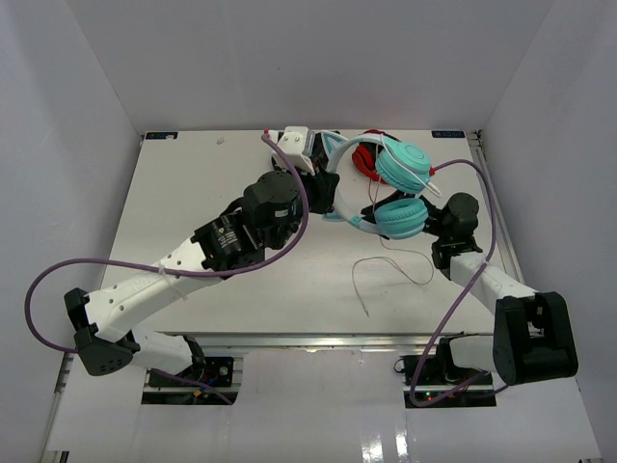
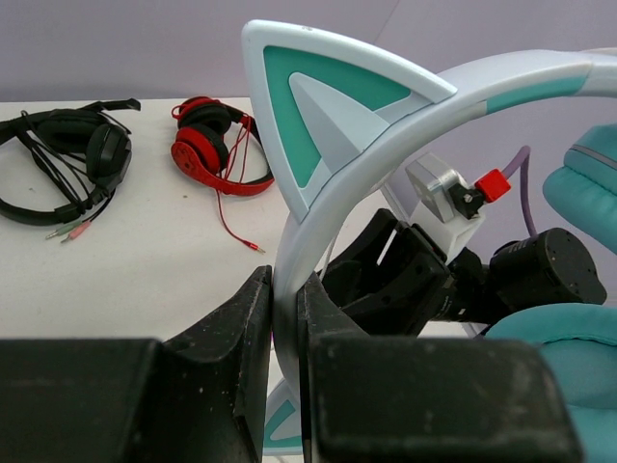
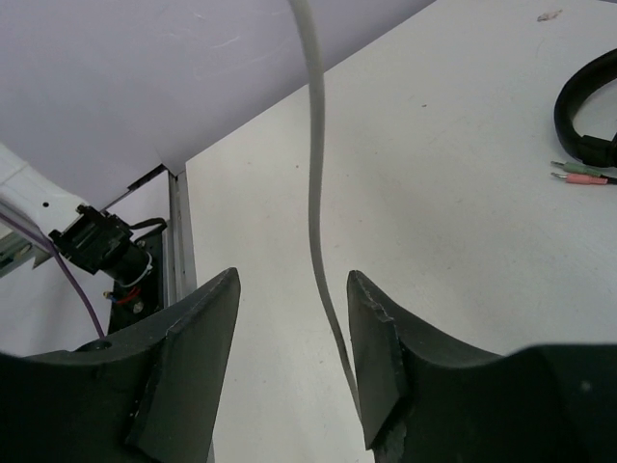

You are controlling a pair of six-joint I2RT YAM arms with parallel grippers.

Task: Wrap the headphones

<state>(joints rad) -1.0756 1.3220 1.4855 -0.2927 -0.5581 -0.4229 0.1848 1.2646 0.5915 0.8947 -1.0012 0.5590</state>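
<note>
While the left pincer (image 2: pixel 286 323) is clamped tight on the pale headband (image 2: pixel 521 87), just below a cat-ear point (image 2: pixel 323 106), we see the headphones (image 1: pixel 400 217) held at the far right part of the counter (image 1: pixel 193 212). Their two teal earcups (image 1: pixel 403 164) face us in the top view, one beyond the other. Neither cup touches the counter.

The right pincer (image 3: pixel 294 289) stands wide, just beside the nearer cup. The thin white cable (image 3: pixel 313 193) hangs down through the gap between its fingers. Low down it runs close to one finger, and we cannot tell whether they touch. From above, the loose end of the cable lies in a loop on the counter, near the cups on our side.

Red headphones (image 2: pixel 212 145) lie on the counter just behind the teal pair. Black headphones (image 2: pixel 67 164) lie beside the red ones, apart from them.
</note>
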